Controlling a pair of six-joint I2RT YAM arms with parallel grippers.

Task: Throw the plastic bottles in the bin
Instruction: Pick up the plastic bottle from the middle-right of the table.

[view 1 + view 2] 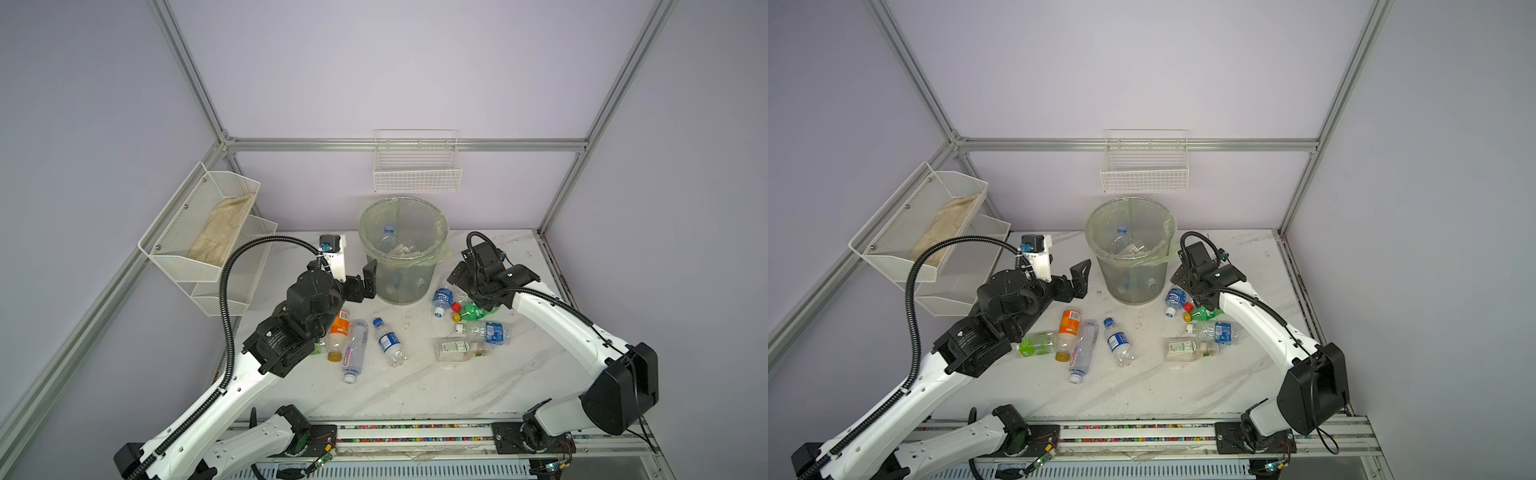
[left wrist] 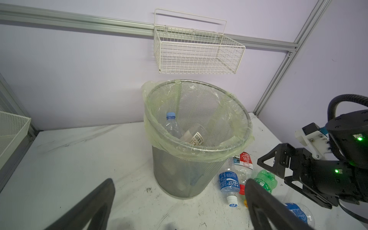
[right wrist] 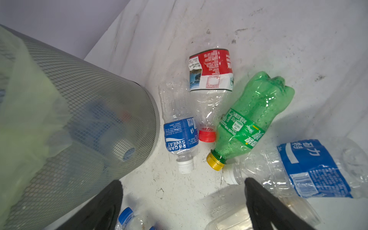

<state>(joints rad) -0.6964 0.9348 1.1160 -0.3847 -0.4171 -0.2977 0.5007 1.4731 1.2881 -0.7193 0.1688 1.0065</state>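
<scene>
Fingers of both arms were seen spread wide and empty: the left fingers (image 2: pixel 95 207) were held just beside the bin (image 1: pixel 399 286), and the right fingers (image 3: pixel 264 205) were poised low over a cluster of bottles at its other side.

The task was judged partly done. Several bottles were lodged in the bin, among them a blue-capped bottle (image 2: pixel 172 125) leaning up toward the rim. About nine were left lying on the surface (image 1: pixel 436 390), from an orange-labelled bottle (image 1: pixel 338 332) near the left arm to a green-tinted bottle (image 3: pixel 254 111) under the right wrist.

A red-labelled bottle (image 3: pixel 211 69) was shown plainly in the right wrist view but was largely hidden by the arm in both top views. A green-labelled bottle (image 1: pixel 1034 344) was shown in a top view and was missed by both wrist views.
</scene>
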